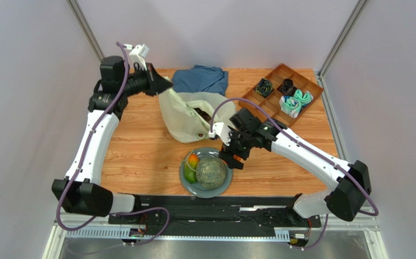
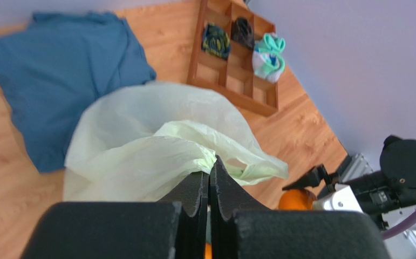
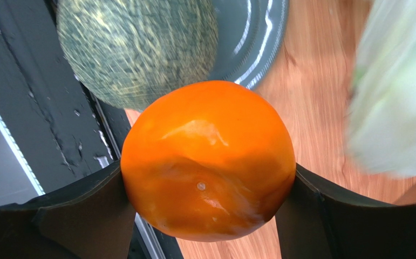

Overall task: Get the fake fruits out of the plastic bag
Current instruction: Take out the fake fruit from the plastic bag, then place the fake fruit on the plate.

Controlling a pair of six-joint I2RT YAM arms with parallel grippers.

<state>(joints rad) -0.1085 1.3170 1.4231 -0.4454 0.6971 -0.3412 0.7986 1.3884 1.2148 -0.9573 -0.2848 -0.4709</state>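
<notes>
The pale yellow-green plastic bag [image 1: 185,117] lies on the table centre, its far edge lifted by my left gripper [image 1: 164,86], which is shut on it [image 2: 211,164]. Dark grapes [image 1: 202,114] show in the bag's mouth. My right gripper [image 1: 236,160] is shut on an orange [image 3: 207,162] and holds it just right of the grey plate [image 1: 185,181]. On the plate sit the netted green melon [image 1: 211,172] and one long fruit, green at one end and orange at the other. The melon [image 3: 134,48] and plate rim [image 3: 258,43] show in the right wrist view, the bag [image 3: 399,97] at its right.
A blue cloth [image 1: 200,79] lies behind the bag. A wooden divided tray [image 1: 280,102] at the back right holds rolled socks [image 1: 296,101]. Metal posts and grey walls enclose the table. A black rail runs along the near edge.
</notes>
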